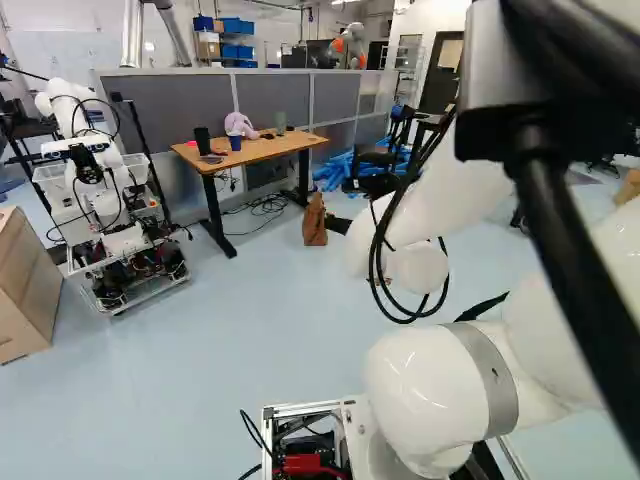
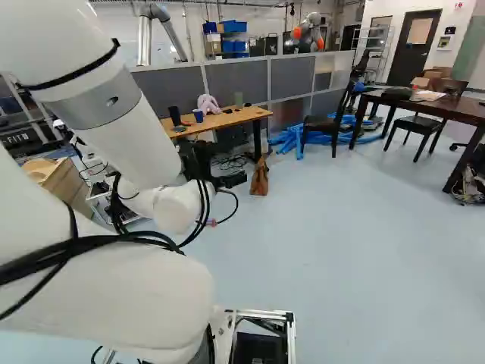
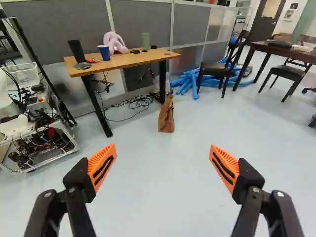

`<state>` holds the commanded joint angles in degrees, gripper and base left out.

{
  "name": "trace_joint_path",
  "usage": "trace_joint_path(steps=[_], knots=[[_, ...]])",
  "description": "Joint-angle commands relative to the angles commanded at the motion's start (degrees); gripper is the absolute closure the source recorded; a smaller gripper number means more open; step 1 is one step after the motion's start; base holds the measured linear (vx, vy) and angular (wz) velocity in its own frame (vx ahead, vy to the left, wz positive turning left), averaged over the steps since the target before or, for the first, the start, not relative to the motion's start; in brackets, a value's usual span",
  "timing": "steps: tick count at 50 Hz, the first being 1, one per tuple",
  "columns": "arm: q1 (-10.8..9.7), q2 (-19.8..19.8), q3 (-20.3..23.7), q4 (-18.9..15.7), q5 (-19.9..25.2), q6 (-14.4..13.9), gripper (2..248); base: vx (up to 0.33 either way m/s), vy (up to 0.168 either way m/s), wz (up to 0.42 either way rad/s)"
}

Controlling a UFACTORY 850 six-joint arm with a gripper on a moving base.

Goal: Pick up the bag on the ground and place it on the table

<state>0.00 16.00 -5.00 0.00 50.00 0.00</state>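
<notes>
My black two-fingered gripper with orange pads [image 3: 163, 165] stands wide open, holding nothing. Farther ahead, the brown paper bag [image 3: 166, 114] sits on the floor beside the wooden-topped table [image 3: 123, 61]; approach, grasp, lift and placing all remain.

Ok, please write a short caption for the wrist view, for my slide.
The open gripper faces a brown bag standing on the floor beside a wooden table.
</notes>
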Motion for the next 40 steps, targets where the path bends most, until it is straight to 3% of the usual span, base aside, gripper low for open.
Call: trace_joint_path(steps=[40], knots=[[0.0,0.0,0.0,0.0,0.0,0.0,3,0.076,0.004,0.003]])
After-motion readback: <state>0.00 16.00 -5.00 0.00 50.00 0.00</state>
